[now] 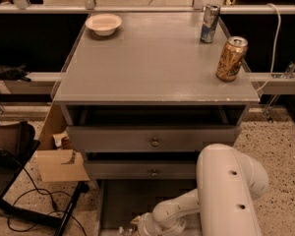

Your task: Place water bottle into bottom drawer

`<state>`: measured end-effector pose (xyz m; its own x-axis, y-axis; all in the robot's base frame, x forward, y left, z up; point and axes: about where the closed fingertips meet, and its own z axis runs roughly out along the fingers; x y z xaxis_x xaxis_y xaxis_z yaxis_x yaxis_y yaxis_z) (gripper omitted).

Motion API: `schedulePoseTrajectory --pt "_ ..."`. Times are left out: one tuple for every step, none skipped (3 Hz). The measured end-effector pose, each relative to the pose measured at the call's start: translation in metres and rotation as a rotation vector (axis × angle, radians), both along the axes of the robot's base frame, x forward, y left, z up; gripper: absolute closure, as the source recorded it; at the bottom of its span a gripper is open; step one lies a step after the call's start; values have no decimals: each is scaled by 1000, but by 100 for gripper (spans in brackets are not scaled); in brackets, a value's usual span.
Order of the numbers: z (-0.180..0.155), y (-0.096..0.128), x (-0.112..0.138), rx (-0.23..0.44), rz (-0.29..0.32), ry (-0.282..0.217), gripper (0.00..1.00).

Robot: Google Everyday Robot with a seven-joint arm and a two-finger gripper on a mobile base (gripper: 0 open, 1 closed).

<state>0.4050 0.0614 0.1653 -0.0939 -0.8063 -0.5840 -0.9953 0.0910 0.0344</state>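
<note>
The bottom drawer (125, 200) of the grey cabinet is pulled open and shows its flat grey floor. My white arm reaches down into it from the right. My gripper (132, 228) is low over the drawer floor at the picture's bottom edge, mostly cut off. A small pale, clear bit (122, 229) shows at the gripper's tip; it may be the water bottle, but I cannot tell for sure. The rest of the bottle is hidden or out of view.
On the cabinet top stand a gold can (231, 58) at the right edge, a blue-silver can (209, 23) at the back and a white bowl (103, 24) at the back left. Two upper drawers with round knobs (155, 142) are shut. A cardboard box (59, 156) and cables lie at left.
</note>
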Motion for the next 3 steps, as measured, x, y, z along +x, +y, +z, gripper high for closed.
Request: schedulePoseTrajectory --pt "0 0 0 0 0 0 0" --pt "0 0 0 0 0 0 0" --pt "6 -5 -1 29 -6 -14 19"
